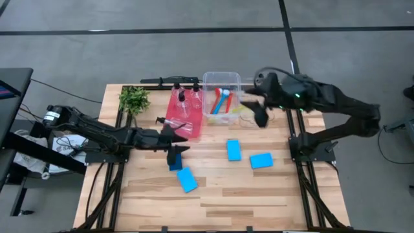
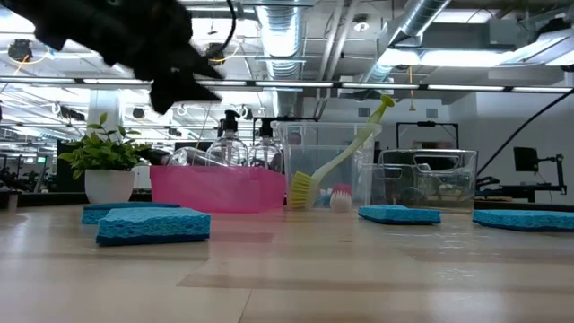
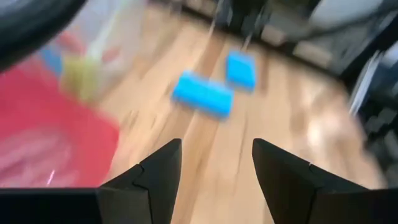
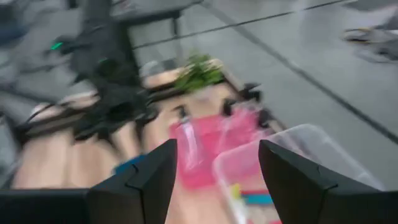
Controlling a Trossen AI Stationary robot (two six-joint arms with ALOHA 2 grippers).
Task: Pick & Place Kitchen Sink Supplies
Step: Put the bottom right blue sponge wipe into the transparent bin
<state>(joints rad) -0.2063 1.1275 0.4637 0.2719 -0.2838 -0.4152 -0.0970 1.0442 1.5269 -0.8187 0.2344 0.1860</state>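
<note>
Kitchen sink supplies are spread over the wooden bench [image 1: 213, 194], which carries everything here. At its far edge the clear plastic bin [image 1: 222, 84] holds brushes: a yellow-green brush [image 2: 336, 160] leans against its rim with the bristles down, and a red brush [image 1: 218, 102] and a blue brush [image 1: 225, 100] lie inside. Just beside the bin, the pink tray [image 1: 184, 115] holds two clear bottles with black caps [image 2: 242, 142], and a leafy green plant [image 1: 134, 99] in a white pot stands to the left of the tray. Four blue sponges lie flat on the bench: one near the front [image 1: 187, 179], one partly under the left arm [image 1: 174, 165], and two side by side toward the right [image 1: 233, 149] [image 1: 261, 160]. The left end effector [image 1: 174, 154] hangs over the bench beside the tray, its fingers apart and holding nothing. The right end effector [image 1: 259, 116] hovers just beside the bin, its fingers also parted and empty.
</note>
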